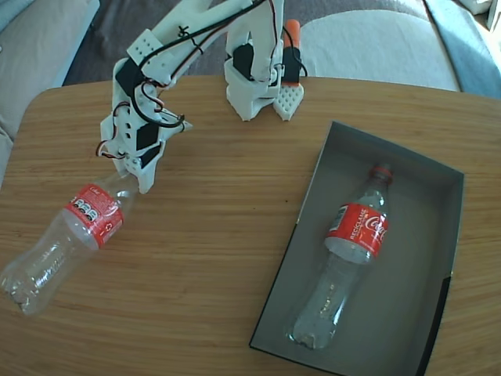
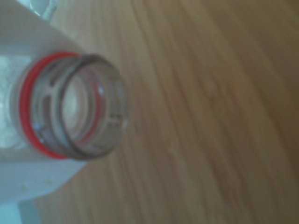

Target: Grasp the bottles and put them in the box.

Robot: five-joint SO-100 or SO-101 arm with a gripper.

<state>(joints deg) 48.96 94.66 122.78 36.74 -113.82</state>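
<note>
**Fingers at the neck of the loose bottle**

The white fingers (image 1: 141, 174) sit at the neck of the bottle on the surface (image 1: 66, 239); they clamp it. In the wrist view its open, capless mouth with the red neck ring (image 2: 81, 107) fills the left side. This bottle lies on the wooden surface (image 1: 227, 204), red label showing white lettering too small to read. The second bottle (image 1: 348, 258) lies inside the dark grey box (image 1: 438, 258), its red label reading Coca-Cola.
</note>
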